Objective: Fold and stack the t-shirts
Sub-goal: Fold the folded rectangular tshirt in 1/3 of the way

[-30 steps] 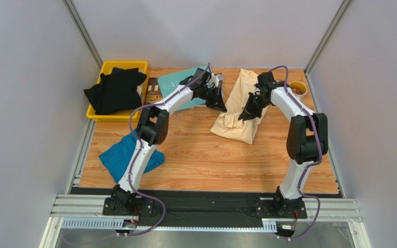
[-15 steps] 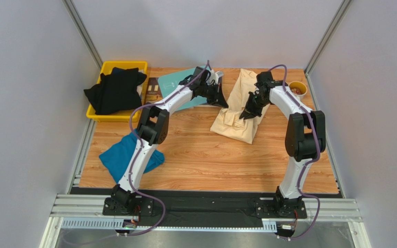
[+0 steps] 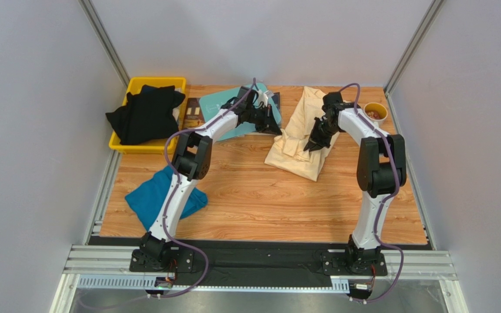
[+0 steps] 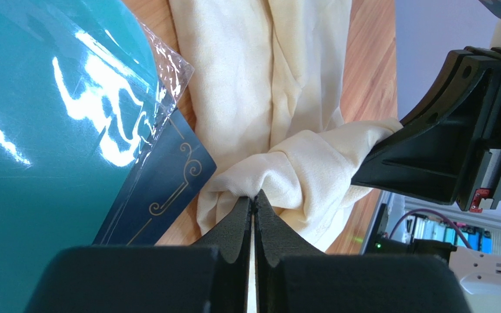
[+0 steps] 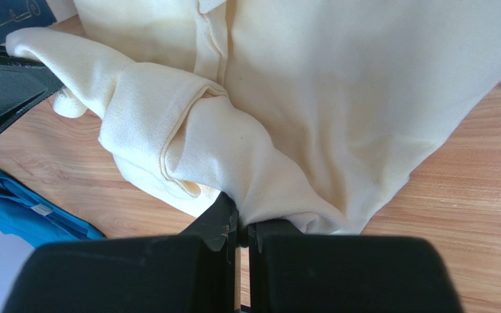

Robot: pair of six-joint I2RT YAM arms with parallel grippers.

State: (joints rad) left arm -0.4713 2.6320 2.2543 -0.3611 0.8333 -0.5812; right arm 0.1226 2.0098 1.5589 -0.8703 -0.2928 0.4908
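The cream-yellow t-shirt (image 3: 302, 140) lies partly folded at the back middle of the wooden table. My left gripper (image 3: 276, 128) is shut on a pinch of its left edge (image 4: 279, 171), next to the teal board. My right gripper (image 3: 311, 145) is shut on a fold of the same shirt (image 5: 246, 160) near its middle. A teal-blue t-shirt (image 3: 152, 195) lies crumpled at the front left, partly under my left arm, and shows in the right wrist view (image 5: 24, 212). Black t-shirts (image 3: 145, 114) are heaped in the yellow bin.
A rigid teal board (image 3: 230, 114) lies flat behind my left gripper, glossy in the left wrist view (image 4: 44, 117). A yellow bin (image 3: 129, 145) stands at the back left. A small yellow bowl (image 3: 376, 112) sits at the back right.
Both grippers have come down a little with the cream shirt pinched in them, the left one also drawing back and left toward the teal board. The shirt's near part has bunched up.
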